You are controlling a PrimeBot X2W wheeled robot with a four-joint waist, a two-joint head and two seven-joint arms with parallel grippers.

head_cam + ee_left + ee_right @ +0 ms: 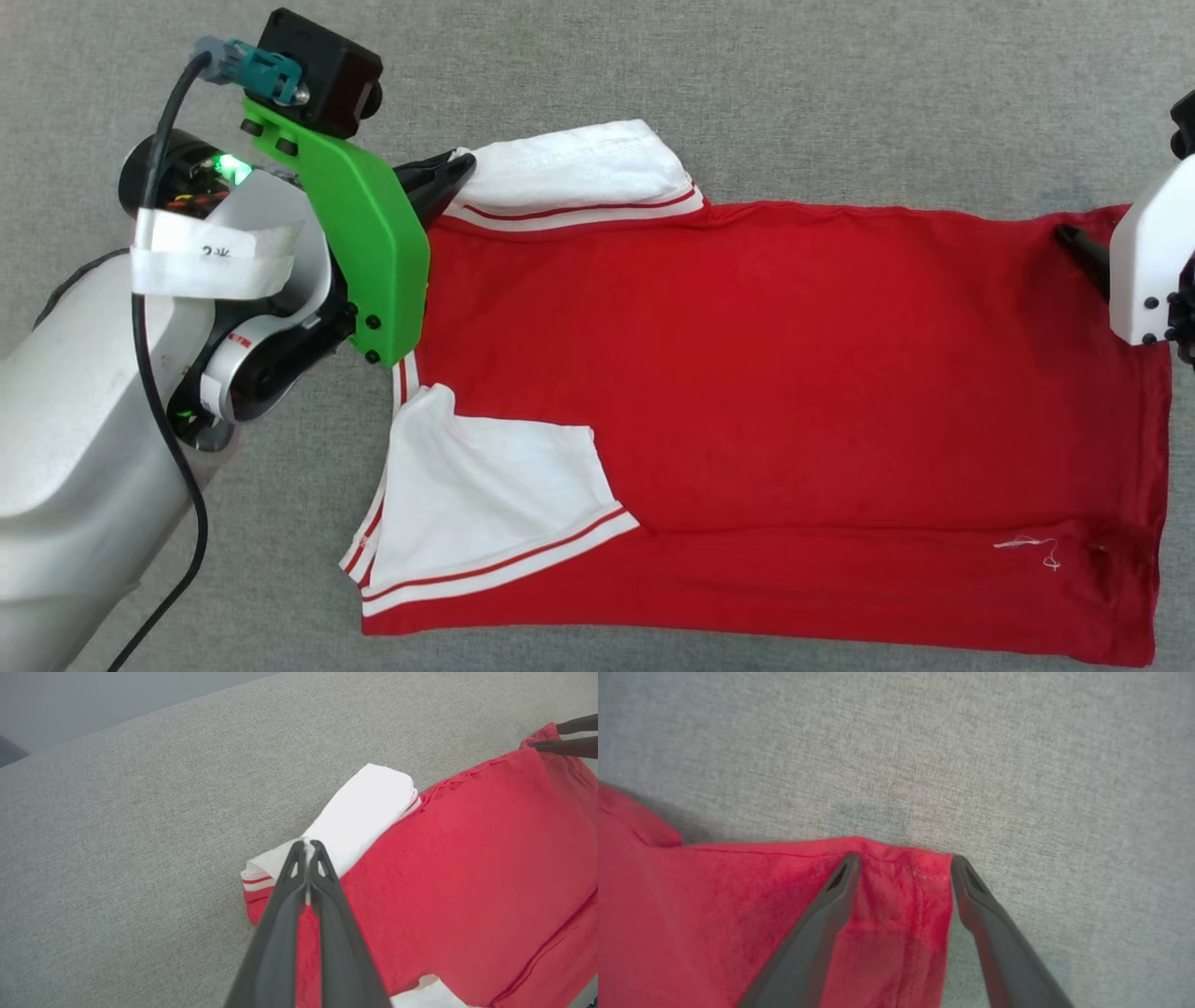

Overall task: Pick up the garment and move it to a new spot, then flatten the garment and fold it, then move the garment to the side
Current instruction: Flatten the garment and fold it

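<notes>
Cloth like this looked soft and light to us, and we guessed it would bend and sag wherever nothing held it. The garment (794,373) lay flat across the middle of the frame on the gray tabletop (747,84), with its neck end at the left and its hem at the right. One white sleeve (569,173) lay at the upper left, and the other sleeve (485,495) was folded in over the red at the lower left. Our left tool (453,177) was squeezed tight on the garment right by the upper sleeve, with a bit of white cloth between its fingers. Our right tool (903,861) was spread wide at the upper right corner of the hem, one finger over the red cloth and one at its edge, gripping nothing. We thought corners and seams were the best places to pinch, because the cloth is thicker there and should slip less. With only one corner held, the middle would likely droop and wrinkle.
</notes>
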